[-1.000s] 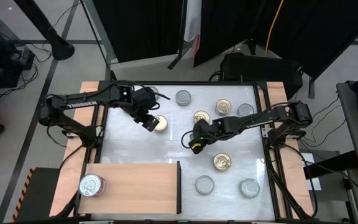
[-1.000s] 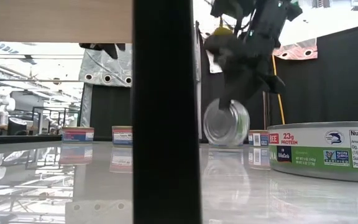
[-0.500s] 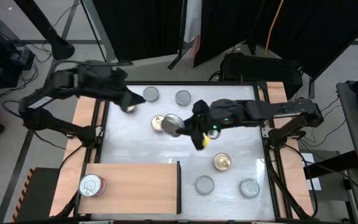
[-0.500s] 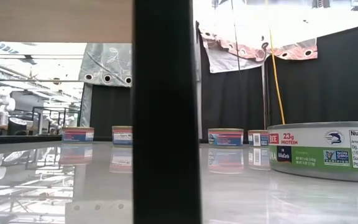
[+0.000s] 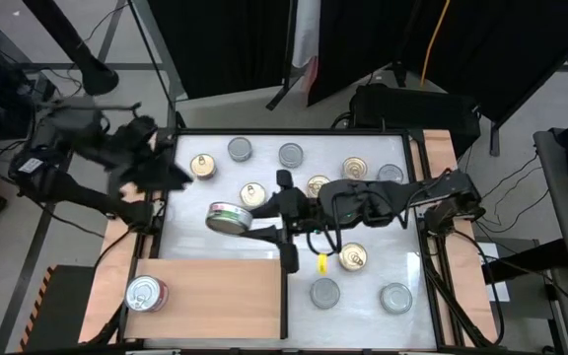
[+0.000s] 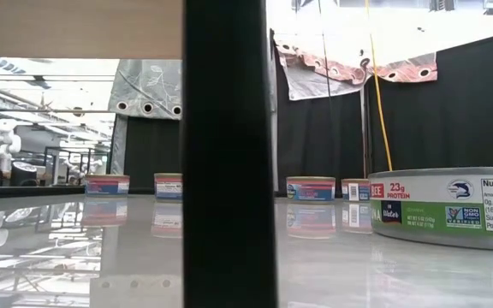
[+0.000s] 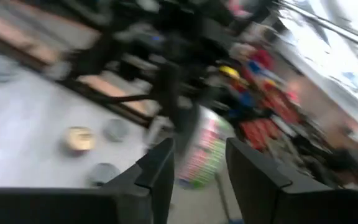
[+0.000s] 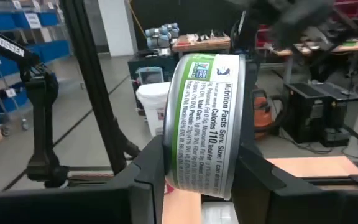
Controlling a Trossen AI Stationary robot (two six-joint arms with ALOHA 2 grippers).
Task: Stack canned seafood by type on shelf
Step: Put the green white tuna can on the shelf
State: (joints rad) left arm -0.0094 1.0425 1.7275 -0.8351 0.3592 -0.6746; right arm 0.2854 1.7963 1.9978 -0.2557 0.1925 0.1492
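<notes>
High view: right pincer (image 5: 256, 221) clamped on green-labelled tin (image 5: 229, 217), above surface (image 5: 383, 286), just beyond shelf (image 5: 215, 286) edge. Left pincer (image 5: 171, 173) off surface, empty, fingers (image 7: 160, 168) parted.

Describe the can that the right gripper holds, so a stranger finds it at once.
Start from the wooden shelf at the table's near left. Just beyond the middle of its far edge, the right gripper holds a can. Alone among the cans it is off the table and tipped on edge, its green-and-white label showing.
</notes>
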